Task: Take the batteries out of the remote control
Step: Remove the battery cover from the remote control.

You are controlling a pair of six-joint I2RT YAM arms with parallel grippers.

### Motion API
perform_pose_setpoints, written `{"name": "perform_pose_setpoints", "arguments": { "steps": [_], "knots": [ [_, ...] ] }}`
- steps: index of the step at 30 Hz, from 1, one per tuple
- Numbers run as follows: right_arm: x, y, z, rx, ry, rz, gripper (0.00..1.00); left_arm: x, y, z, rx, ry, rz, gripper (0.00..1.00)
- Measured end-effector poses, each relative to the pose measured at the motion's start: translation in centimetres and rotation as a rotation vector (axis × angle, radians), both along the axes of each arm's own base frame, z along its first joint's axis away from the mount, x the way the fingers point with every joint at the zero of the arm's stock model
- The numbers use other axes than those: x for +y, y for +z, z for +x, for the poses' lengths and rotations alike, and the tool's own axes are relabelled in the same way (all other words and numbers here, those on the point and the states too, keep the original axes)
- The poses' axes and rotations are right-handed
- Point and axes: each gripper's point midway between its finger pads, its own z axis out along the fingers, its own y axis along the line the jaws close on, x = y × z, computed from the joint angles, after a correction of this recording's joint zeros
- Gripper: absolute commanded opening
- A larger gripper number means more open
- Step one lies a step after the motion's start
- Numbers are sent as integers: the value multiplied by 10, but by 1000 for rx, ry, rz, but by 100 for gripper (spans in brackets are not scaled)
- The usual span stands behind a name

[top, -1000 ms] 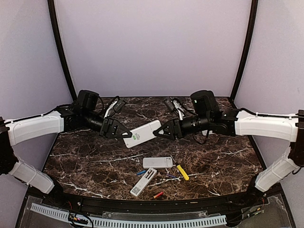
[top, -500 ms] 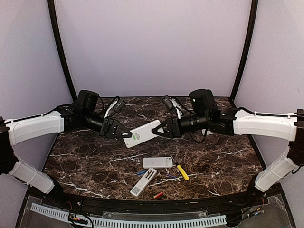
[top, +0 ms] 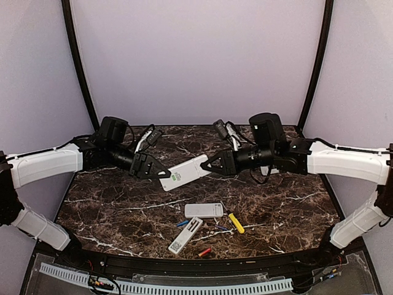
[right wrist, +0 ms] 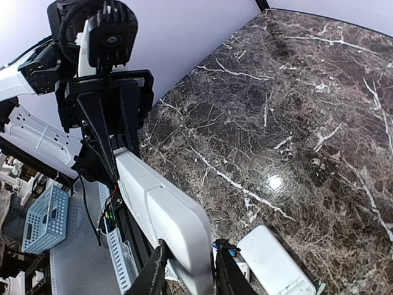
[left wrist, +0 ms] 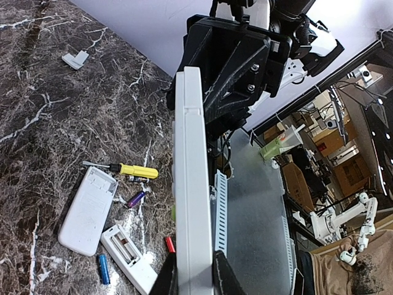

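The left gripper (top: 161,173) is closed tight on one end of a long white plastic remote control (top: 184,172). It holds the remote up in the air above the dark marble table (top: 123,209). The right gripper (top: 207,165) is at the other end of that remote. Its two fingers (right wrist: 155,273) sit one on each side of the end, very close to it. I cannot tell if they squeeze it.

Some loose batteries are down on the table near the front edge, well apart from both grippers. A little blue battery (top: 182,223) lies just left of a second white remote with its back open (top: 185,235). A little red-orange battery (top: 204,252) lies to the right of that open remote's near end, closer to the front edge. A small purple battery (left wrist: 136,198) lies near the yellow-handled screwdriver (top: 236,223). A third white remote (top: 204,210) lies flat just behind them.

The held remote has a small sticker with a green mark (top: 177,178). The open remote has a sticker at its near end too. The writing on both is too small to read.
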Motion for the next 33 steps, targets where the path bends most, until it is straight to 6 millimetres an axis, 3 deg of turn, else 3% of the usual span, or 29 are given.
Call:
{"name": "perform_pose_setpoints", "arguments": {
  "steps": [5, 15, 33],
  "knots": [
    [-1, 1, 1, -7, 6, 2, 9, 1, -1, 0, 14, 5, 4, 0],
    [-2, 5, 3, 9, -8, 19, 0, 3, -9, 10, -8, 58, 60, 0],
    [0, 24, -2, 30, 8, 101, 0, 6, -18, 23, -50, 130, 114, 0]
  ]
}}
